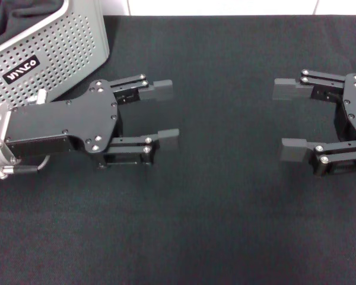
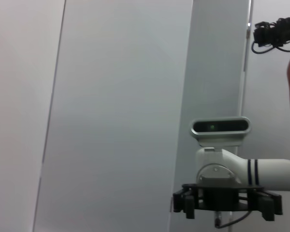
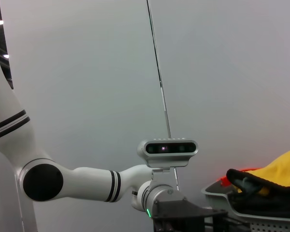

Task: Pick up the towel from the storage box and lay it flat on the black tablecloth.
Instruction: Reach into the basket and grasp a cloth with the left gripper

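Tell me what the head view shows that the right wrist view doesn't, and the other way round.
Only the head view shows the black tablecloth, the right tool and both tools open above it, holding nothing. Only the right wrist view shows the towel, yellow face showing, heaped over the box rim. Both show the storage box and the left tool, the wrist view only from its end, beneath its camera.

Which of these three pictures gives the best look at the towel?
The right wrist view: the towel shows its yellow face heaped above the storage box rim. The head view shows only dark fabric inside the box corner, so the towel cannot be told there. The left wrist view shows none of it.
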You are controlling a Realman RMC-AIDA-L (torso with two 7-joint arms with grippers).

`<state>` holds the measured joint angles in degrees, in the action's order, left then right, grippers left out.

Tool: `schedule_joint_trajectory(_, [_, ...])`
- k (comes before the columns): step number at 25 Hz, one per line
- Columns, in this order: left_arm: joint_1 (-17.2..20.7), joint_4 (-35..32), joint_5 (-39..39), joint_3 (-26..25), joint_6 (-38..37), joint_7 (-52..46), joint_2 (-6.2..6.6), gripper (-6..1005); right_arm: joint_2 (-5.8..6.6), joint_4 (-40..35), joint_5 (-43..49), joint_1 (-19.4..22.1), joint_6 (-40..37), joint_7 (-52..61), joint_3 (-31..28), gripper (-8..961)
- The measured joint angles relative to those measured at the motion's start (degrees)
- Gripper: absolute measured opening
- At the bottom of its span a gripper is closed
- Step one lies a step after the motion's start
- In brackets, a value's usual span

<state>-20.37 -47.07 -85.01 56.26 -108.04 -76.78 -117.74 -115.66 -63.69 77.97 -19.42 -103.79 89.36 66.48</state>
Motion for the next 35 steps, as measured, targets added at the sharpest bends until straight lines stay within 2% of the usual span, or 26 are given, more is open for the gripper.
schedule_joint_trajectory(20, [0.88,0.08,-0.59,-2.50,0.08,2.62,-0.39,800,0.17,1.89,-0.24,0.00,-0.80,-1.75,-0.51,859])
schedule_joint_trajectory(25, [2.45,0.10,-0.83,-12.53,3.21,4.63,-0.40,800,0.09,3.13,-0.28,0.11,-0.74,-2.71,-2.04,859])
schedule_joint_trajectory(26, [2.77,0.27,-0.47,-16.27,4.11,6.22,-0.60,800,0.07,3.55,-0.28,0.10,-0.72,-3.01,-2.35,859])
schedule_joint_trajectory(29, [3.15,0.54,0.20,-23.32,5.76,10.78,-1.73,801,0.03,5.58,-0.35,-0.28,-0.51,-4.66,-3.27,860])
schedule_joint_trajectory(32, [3.34,1.39,0.70,-27.69,7.83,15.32,-2.37,801,0.08,6.62,-0.43,-0.69,-0.33,-5.93,-3.44,860])
schedule_joint_trajectory(35, [3.28,3.73,2.13,-28.70,9.60,21.91,-2.22,801,0.13,6.73,-0.45,-0.76,-0.06,-7.05,-3.46,860])
